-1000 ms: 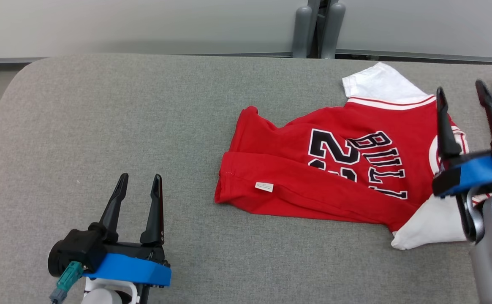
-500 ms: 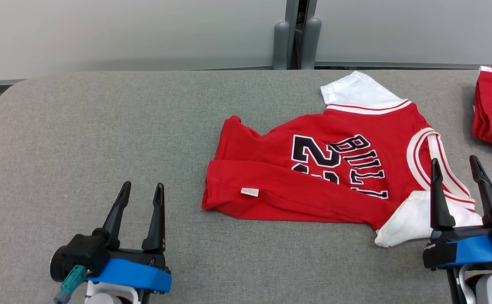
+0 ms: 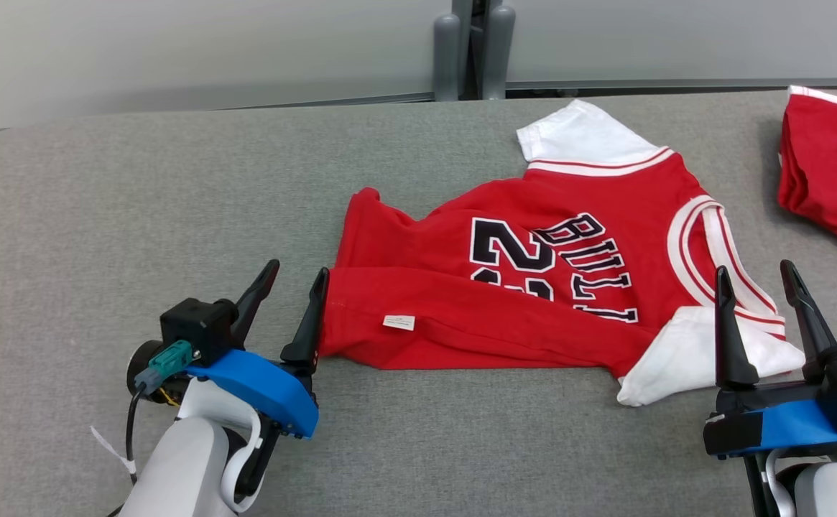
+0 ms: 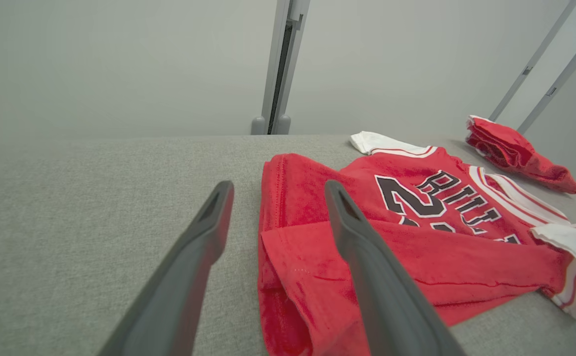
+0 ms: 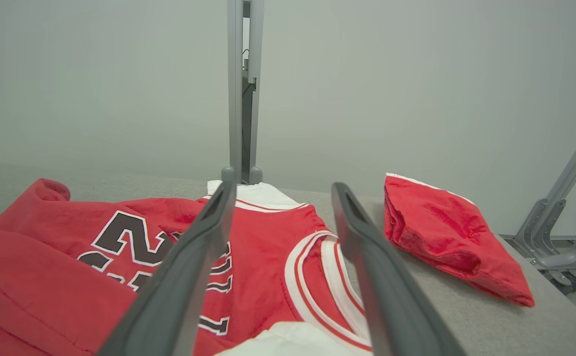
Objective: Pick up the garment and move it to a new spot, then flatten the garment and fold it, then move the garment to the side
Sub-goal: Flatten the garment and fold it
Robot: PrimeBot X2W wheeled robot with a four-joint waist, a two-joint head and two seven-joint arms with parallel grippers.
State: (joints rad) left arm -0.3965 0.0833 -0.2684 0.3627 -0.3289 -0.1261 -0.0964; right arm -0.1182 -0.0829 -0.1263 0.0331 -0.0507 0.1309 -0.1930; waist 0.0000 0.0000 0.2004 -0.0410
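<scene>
A red garment (image 3: 533, 287) with white sleeves and black lettering lies on the grey table (image 3: 138, 187), its near long side folded over. The same garment (image 4: 391, 232) (image 5: 144, 257) fills the lower part of both wrist views. At the hem's near left corner my left gripper (image 3: 297, 276) is open, its right finger above the red edge. By the white near sleeve (image 3: 684, 352) my right gripper (image 3: 751, 276) hovers open, holding nothing.
A second red cloth (image 3: 828, 172) lies bunched at the table's far right, also in the wrist views as the red bundle (image 4: 515, 153) (image 5: 446, 237). A grey post (image 3: 472, 47) stands behind the table against the pale wall.
The camera has swung right, shifting the scene left. My left gripper has moved right to the hem corner. My right gripper came down towards me, off the garment's collar end.
</scene>
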